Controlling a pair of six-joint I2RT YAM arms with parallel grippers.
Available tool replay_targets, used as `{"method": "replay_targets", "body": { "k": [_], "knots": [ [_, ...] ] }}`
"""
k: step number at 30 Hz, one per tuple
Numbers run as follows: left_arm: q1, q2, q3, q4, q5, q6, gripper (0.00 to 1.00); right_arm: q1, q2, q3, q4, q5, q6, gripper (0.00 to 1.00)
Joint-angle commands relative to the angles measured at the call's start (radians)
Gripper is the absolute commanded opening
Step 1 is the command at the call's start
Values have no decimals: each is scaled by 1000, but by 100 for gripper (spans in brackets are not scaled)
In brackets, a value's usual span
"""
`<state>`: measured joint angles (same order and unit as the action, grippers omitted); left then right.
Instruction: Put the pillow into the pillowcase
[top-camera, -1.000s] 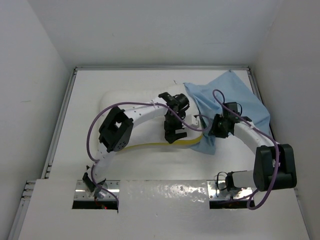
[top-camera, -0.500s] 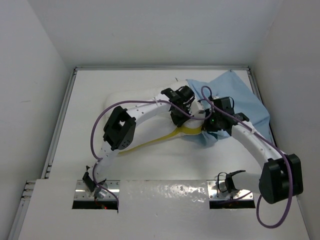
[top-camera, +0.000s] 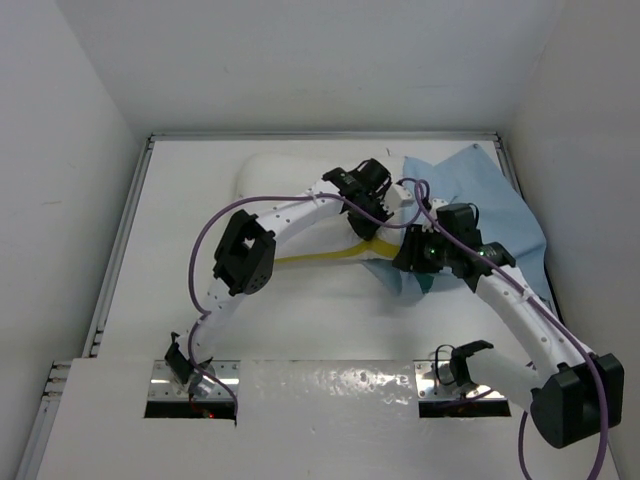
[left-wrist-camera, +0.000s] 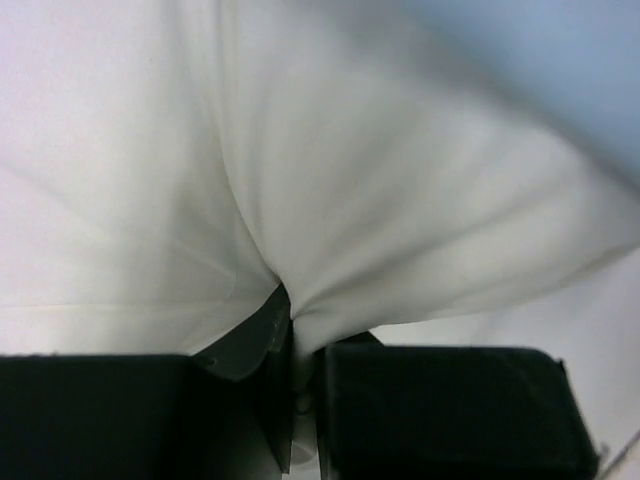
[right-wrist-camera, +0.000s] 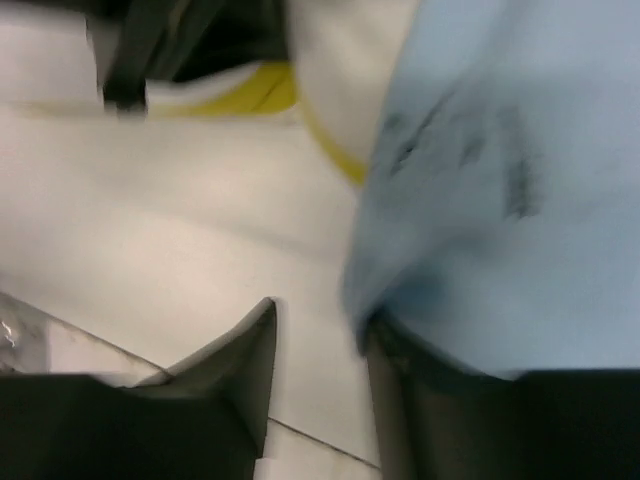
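Crossing the middle of the scene, both arms and their looping purple cables lie over the work, and from the top view the left arm's white links hide much of the pillow's near side. Two metal mounting plates sit at the near edge.

The surface is a white table, enclosed on the left, far and right by plain white walls.

The pillow lies at the centre-far part of the table, its yellow band along the near side. The pillowcase, showing its light blue face, is spread at the far right and overlaps the pillow's right end.

The left gripper is at that right end; in the left wrist view the left gripper is closed, pinching a gathered fold of the pillow's white cover.

The right gripper is at the pillowcase's near-left edge, just beside the yellow band. In the right wrist view the right gripper has its jaws apart, bare table between them, and the blurred blue cloth drapes over one finger.
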<state>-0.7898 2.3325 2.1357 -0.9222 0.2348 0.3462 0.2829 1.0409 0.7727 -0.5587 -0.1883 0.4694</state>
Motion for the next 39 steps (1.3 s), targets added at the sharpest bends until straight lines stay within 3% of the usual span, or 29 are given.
{"method": "replay_targets", "body": {
  "k": [1,2,5,8,12,13,17,20,23,26,29,32,34,39],
  "knots": [
    [-6,1,43,189,79,-55,0,24,-16,-85,88,-119,55,46],
    [-14,1,41,194,98,-56,0,24,-9,-88,86,-112,55,67],
    [-29,-2,46,174,168,-61,0,22,-16,12,-48,2,25,96],
    [-29,-7,44,122,172,-20,0,21,-62,115,-142,185,12,99],
    [-29,-15,35,86,207,23,0,22,-18,209,-155,318,40,23],
    [-29,-15,36,82,219,25,0,21,-7,206,-139,331,44,8],
    [-25,7,88,45,283,4,0,19,57,175,-29,386,64,15],
    [-12,30,135,25,330,-42,0,15,88,134,81,429,81,36],
    [-11,27,132,16,371,-62,0,1,108,93,214,425,74,46],
    [-8,31,125,5,417,-76,0,-7,154,80,289,437,60,48],
    [-9,33,119,-6,408,-67,0,-8,195,65,330,512,51,44],
    [-9,36,121,-17,394,-55,0,-16,203,-2,394,546,61,26],
    [-9,36,125,-10,397,-53,0,-21,214,-38,399,526,67,1],
    [-9,45,167,14,385,-64,0,21,154,-47,359,438,32,0]
  ]
}}
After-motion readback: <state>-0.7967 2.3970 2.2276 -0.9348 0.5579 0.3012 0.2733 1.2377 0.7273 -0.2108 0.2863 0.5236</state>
